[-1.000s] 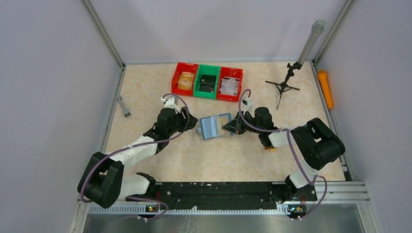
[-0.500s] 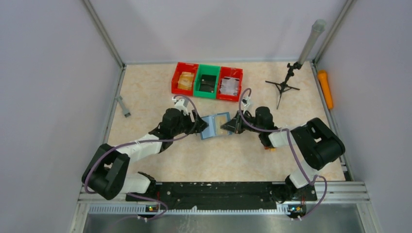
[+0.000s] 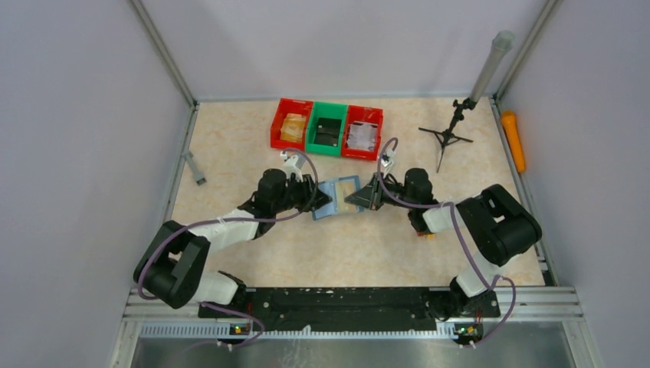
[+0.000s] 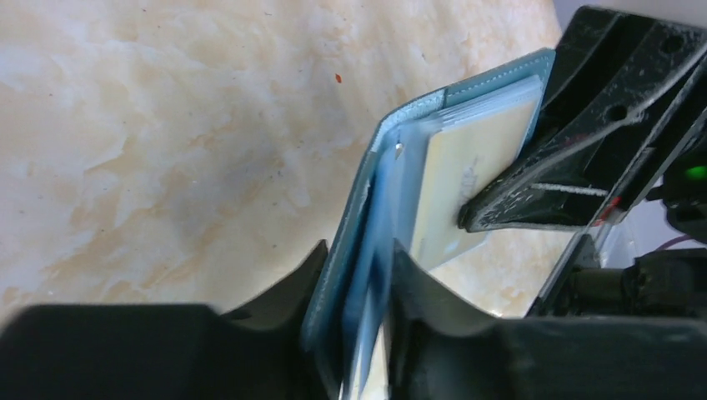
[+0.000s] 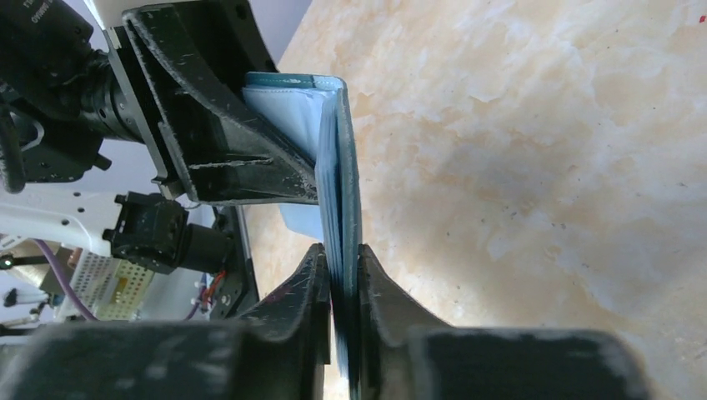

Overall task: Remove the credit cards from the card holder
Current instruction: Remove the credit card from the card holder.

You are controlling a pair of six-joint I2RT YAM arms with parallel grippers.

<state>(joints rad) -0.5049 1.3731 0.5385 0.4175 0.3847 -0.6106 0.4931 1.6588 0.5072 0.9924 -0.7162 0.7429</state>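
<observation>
The teal-blue card holder (image 3: 337, 197) hangs open between both grippers, just above the table's middle. My right gripper (image 3: 362, 198) is shut on its right half; in the right wrist view the stacked blue layers (image 5: 338, 167) are pinched between the jaws (image 5: 340, 247). My left gripper (image 3: 316, 201) has closed round the left half, with teal cover and blurred inner flaps (image 4: 404, 167) filling the gap between its fingers (image 4: 360, 246). The right half shows a pale see-through window (image 4: 467, 183). The credit cards are in the holder's layers, with a pale one showing.
Behind the holder stand a red bin (image 3: 291, 126), a green bin (image 3: 328, 130) and a second red bin (image 3: 362, 132). A small black tripod (image 3: 448, 138) is at the back right, an orange piece (image 3: 513, 142) by the right wall, and a grey tool (image 3: 195, 167) at the left.
My left gripper moved right onto the holder's left edge and its jaws narrowed round it. The holder shifted slightly. The right gripper kept its hold.
</observation>
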